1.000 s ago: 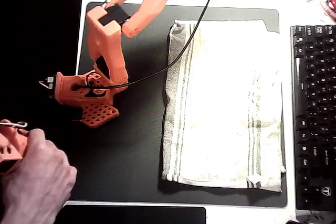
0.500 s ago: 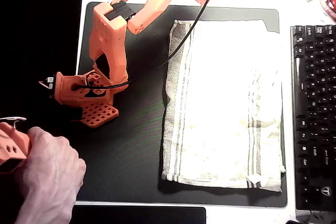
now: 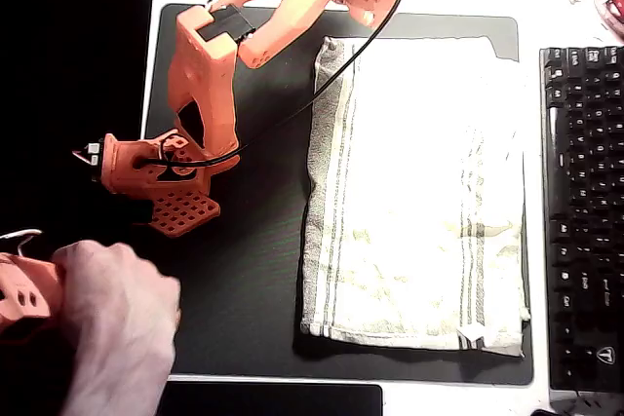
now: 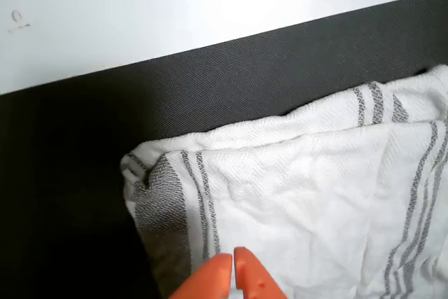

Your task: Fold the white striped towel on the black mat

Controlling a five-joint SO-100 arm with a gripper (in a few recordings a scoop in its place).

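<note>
Arm's swung a bit further toward the white striped towel (image 3: 414, 192) on the black mat (image 3: 244, 280) — fingers (image 4: 234, 274) pinched shut, empty, above its corner. Next, I'd guess: open, grab.

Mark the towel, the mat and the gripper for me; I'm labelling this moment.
white striped towel (image 3: 414, 192), overhead view, plain middle.
black mat (image 3: 244, 299), overhead view, bare part left of towel.
gripper (image 4: 233, 274), wrist view, between its fingertips.

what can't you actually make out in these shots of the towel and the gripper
- Gripper: wrist view's bottom edge cuts it off; only the tips show, close together.
- White striped towel: how many layers, folds hide them; right part leaves the wrist view.
- Black mat: the part under the towel, overhead view.
- Keyboard: cut by the right edge, overhead view.
</note>
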